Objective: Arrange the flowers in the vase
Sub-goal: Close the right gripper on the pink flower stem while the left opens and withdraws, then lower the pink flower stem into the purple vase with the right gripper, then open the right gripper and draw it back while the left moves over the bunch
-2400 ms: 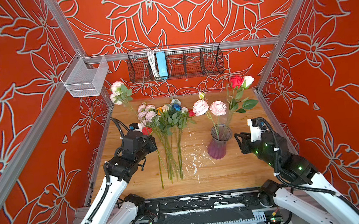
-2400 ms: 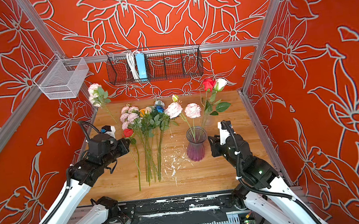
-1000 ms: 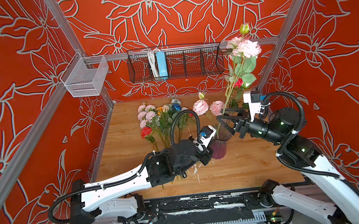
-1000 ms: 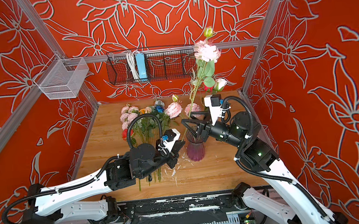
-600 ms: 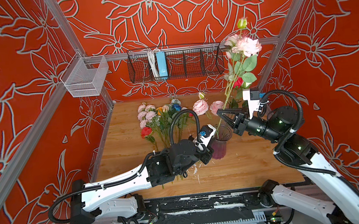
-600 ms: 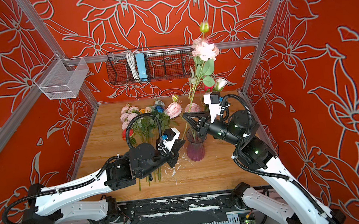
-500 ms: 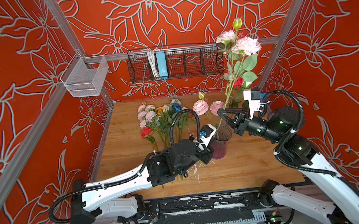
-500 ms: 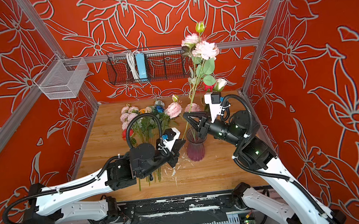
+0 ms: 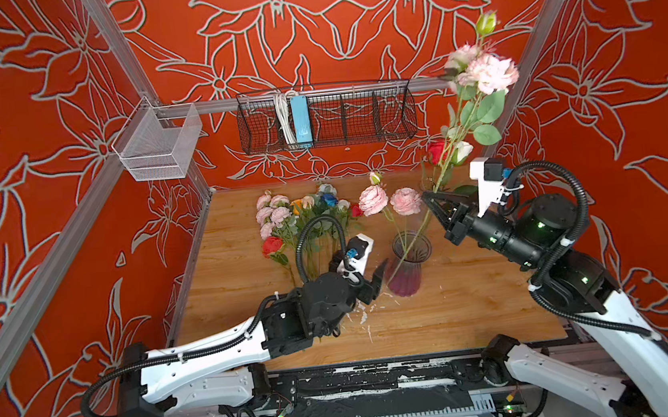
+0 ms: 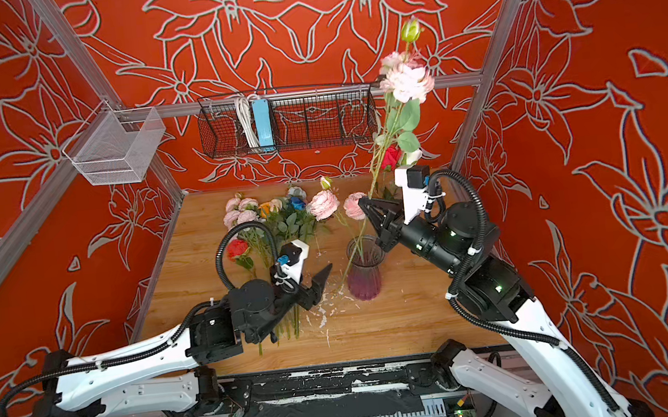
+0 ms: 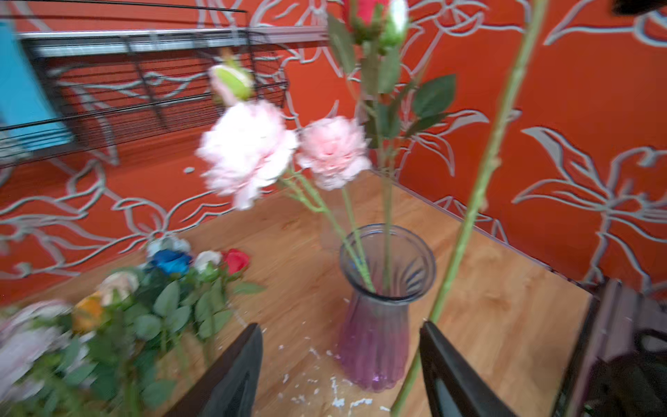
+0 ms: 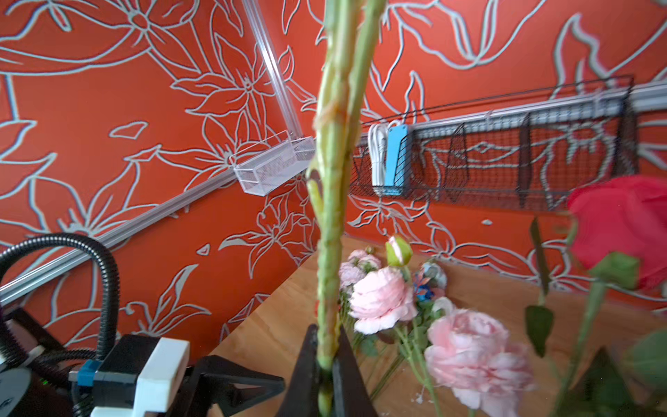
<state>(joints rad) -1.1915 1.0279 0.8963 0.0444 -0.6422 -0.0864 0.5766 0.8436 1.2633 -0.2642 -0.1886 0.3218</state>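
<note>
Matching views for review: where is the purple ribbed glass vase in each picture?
In a top view: purple ribbed glass vase near centre.
In a top view: vase near centre.
Left wrist: vase ahead, framed by the left tool.
Right wrist: not in it.
Shared landmark: black wire wall basket.

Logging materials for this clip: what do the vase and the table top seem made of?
Vase: clear, purple-tinted glass or plastic, ribbed and glossy; stems show through its neck. Table top: light wood or wood-look laminate, matte; grain lines run across it.
</note>
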